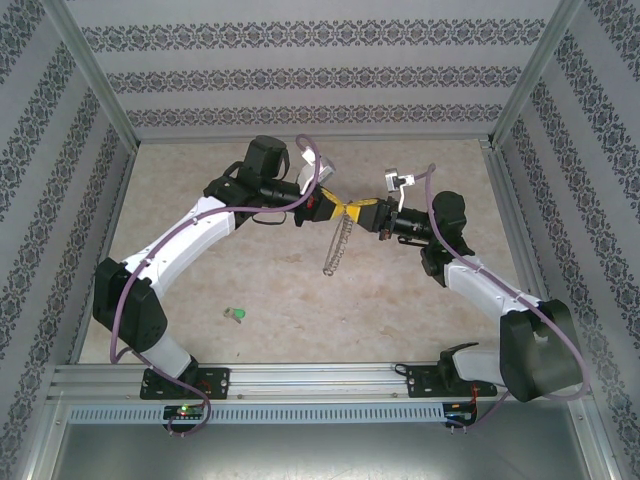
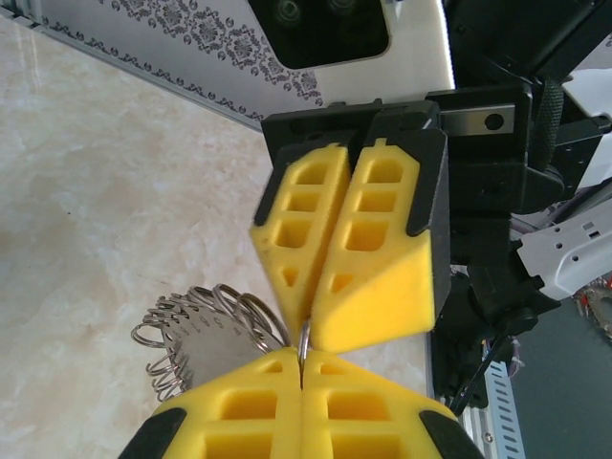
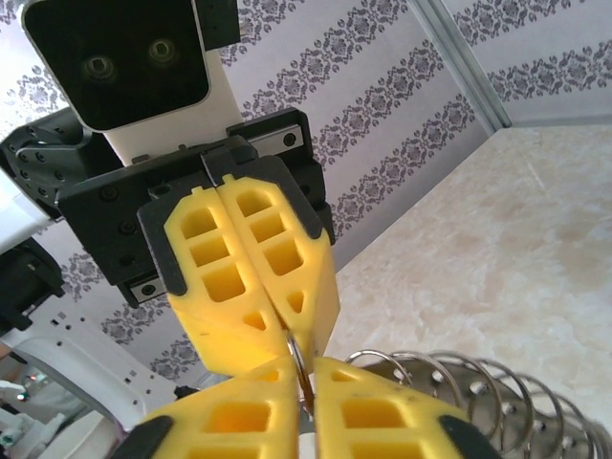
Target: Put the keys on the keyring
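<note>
The keyring (image 1: 338,245) hangs edge-on like a silvery chain over the middle of the table, held between both grippers. My left gripper (image 1: 333,208) and right gripper (image 1: 366,213) meet tip to tip there. In the left wrist view my left gripper (image 2: 303,371) is shut on the thin ring wire (image 2: 304,342), with the right arm's yellow fingers (image 2: 382,287) clamped on it just above. Small silvery rings (image 2: 206,330) fan out to the left. My right gripper (image 3: 308,387) is likewise shut on the ring wire (image 3: 298,365). A green-headed key (image 1: 235,314) lies loose on the table, near the left arm.
The beige table (image 1: 300,300) is enclosed by patterned walls and metal posts (image 1: 95,90). An aluminium rail (image 1: 320,378) carrying both arm bases runs along the near edge.
</note>
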### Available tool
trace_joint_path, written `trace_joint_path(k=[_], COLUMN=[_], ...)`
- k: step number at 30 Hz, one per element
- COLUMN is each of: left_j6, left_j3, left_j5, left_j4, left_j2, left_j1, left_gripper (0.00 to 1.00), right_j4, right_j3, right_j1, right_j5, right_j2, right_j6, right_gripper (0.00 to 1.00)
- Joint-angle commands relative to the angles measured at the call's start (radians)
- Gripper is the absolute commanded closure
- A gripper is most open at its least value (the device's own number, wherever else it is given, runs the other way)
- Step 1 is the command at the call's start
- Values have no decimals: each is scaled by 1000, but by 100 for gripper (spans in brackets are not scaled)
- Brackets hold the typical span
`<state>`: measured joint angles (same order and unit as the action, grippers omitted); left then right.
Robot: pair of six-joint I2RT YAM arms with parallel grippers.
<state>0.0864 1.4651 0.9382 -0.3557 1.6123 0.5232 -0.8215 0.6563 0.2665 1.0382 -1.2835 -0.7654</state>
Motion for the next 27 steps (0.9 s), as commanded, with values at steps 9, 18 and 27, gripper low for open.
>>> trace_joint_path(k=[9, 18, 27], left_j6=[-183, -557, -783], left_j3=[-55, -221, -282], left_j5=[-86, -97, -5], left_j4=[230, 602, 882], left_j2=[-51, -130, -83], left_j1=[-17, -85, -83], left_gripper=[59, 54, 65], right_j4=[-67, -117, -202], right_j3=[3, 36, 72], right_j1=[0, -13, 1], right_j5=[-76, -118, -164], right_j2=[17, 36, 14], right_j6=[36, 31, -10], right_gripper=[100, 100, 100])
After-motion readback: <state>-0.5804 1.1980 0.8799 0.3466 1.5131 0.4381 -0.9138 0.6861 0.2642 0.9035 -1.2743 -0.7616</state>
